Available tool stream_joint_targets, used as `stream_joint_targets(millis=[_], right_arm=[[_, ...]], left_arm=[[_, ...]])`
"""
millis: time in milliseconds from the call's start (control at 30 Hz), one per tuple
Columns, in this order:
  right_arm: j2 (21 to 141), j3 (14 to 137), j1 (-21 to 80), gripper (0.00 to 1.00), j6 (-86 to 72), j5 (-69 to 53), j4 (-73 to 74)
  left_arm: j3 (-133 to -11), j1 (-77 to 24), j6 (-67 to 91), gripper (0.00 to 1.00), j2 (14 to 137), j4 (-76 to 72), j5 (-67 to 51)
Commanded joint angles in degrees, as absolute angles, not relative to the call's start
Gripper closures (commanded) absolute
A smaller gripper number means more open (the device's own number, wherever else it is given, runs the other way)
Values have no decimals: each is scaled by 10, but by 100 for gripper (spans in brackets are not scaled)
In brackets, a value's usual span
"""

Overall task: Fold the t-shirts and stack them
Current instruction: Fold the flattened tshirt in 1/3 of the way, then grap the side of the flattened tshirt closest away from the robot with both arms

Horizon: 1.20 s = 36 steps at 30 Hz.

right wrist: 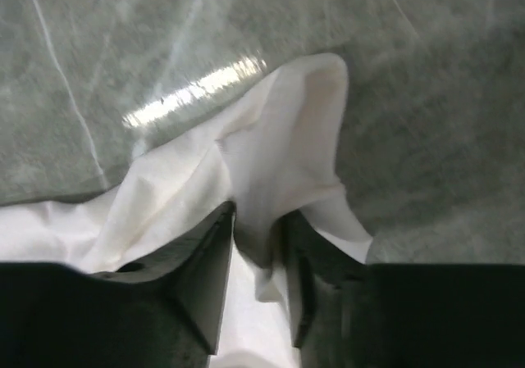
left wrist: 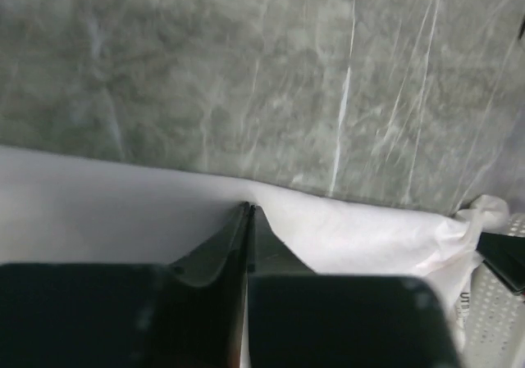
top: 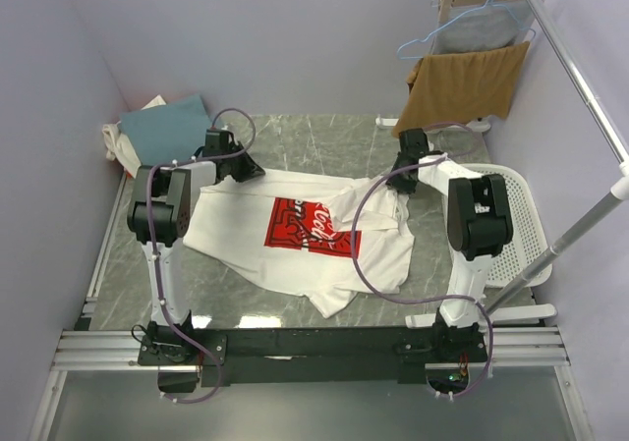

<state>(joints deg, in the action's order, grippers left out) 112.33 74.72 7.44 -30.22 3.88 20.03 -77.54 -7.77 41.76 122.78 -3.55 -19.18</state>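
On white t-shirt [top: 234,223], left hand [left wrist: 248,212] pinches

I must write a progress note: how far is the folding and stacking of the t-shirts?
Done, it seems: the teal t-shirt lies folded on the off-white t-shirt at the far left corner. In hand: the white t-shirt lies unfolded; the left gripper pinches its far edge. Left: fold it and stack it.
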Motion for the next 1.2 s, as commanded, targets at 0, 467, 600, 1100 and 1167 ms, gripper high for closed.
stream_joint_targets(millis=[0, 467, 600, 1100, 1167], right_arm=[[1150, 810, 71, 70, -285, 32, 220], [1040, 775, 70, 8, -249, 137, 261], [975, 706, 75, 8, -257, 73, 246], [636, 415, 211, 8, -324, -55, 273], [606, 376, 242, 9, -362, -69, 261]], left_arm=[[-806, -42, 408, 99, 1274, 25, -182], [-808, -1, 427, 99, 1245, 12, -163], [-785, -1, 433, 78, 1232, -24, -197], [-405, -126, 478, 11, 763, -2, 29], [-334, -126, 492, 9, 667, 36, 52]])
